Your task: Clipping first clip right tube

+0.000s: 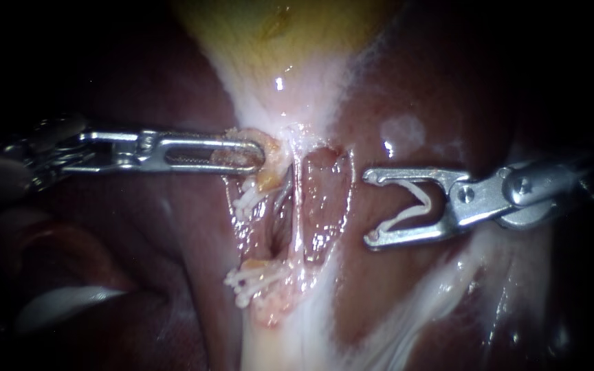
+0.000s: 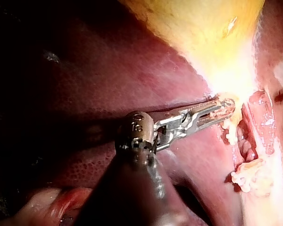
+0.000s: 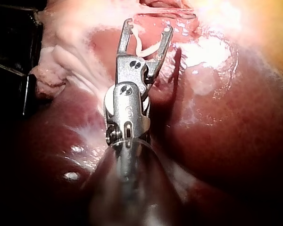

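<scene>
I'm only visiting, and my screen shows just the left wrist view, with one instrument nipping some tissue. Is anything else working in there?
Observer: Yes. In the endoscope view a right instrument comes in from the right, opposite yours.
Operator: Is it holding something?
Observer: Its jaws stand wide apart around a white clip, which they hold open in a V.
Operator: Is that clip on a tube yet?
Observer: No. The clip's mouth faces the tubes but stops short of them, over the liver.
</scene>
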Action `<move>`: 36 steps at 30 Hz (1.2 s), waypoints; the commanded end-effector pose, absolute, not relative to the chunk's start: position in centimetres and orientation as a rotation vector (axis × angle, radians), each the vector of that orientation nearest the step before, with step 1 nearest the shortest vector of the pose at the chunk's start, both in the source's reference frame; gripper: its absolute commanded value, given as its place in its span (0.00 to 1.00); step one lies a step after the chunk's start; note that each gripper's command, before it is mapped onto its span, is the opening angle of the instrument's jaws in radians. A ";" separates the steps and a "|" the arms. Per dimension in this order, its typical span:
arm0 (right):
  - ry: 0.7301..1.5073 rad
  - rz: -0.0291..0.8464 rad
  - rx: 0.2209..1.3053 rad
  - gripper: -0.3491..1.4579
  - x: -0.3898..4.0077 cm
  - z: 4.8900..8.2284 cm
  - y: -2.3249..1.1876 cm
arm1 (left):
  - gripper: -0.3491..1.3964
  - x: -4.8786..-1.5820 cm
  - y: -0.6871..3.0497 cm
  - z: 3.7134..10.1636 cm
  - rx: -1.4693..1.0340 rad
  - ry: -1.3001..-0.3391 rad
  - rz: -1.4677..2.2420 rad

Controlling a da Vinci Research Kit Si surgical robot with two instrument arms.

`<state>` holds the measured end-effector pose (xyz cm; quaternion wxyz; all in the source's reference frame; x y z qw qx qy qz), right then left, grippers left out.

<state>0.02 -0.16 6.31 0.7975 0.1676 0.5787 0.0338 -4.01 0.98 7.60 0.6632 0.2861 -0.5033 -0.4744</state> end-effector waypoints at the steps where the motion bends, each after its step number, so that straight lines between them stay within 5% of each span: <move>1: 1.243 0.072 0.360 0.47 0.02 6.31 -0.16 | 0.00 -4.01 0.98 7.59 0.648 -1.138 -1.072; 10: 1.244 0.071 0.363 0.47 0.02 6.31 -0.16 | 0.00 -3.92 1.02 7.50 0.658 -1.136 -1.070; 25: 1.244 0.071 0.362 0.47 0.03 6.31 -0.16 | 0.00 -3.27 1.27 6.68 0.637 -1.173 -1.111; 36: 1.238 0.114 0.385 0.47 0.35 6.42 -0.25 | 0.00 -3.27 1.23 6.71 0.631 -1.174 -1.113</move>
